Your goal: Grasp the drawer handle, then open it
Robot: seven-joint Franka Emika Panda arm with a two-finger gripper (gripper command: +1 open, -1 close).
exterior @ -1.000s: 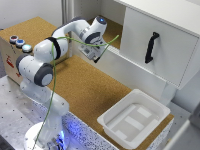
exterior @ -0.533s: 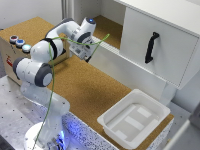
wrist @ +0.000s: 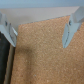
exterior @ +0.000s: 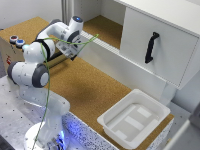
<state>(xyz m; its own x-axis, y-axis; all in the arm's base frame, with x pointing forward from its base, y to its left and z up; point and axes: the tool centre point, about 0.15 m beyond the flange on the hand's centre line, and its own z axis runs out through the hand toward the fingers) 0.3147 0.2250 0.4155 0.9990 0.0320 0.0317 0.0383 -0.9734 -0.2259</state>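
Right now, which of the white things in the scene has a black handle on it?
The tall white door panel at the exterior view's right has the black handle. The drawer front and the white plastic tray show none.

A robotics lab: perforated metal bench point(exterior: 15, 100), mock white cabinet point(exterior: 165, 45).

The white cabinet with a cork-floored open compartment runs across the far side of the brown cork counter point(exterior: 85, 90). The tall white door panel with a black handle point(exterior: 160, 47) stands at the exterior view's right, the white plastic tray point(exterior: 134, 119) on the counter near it.
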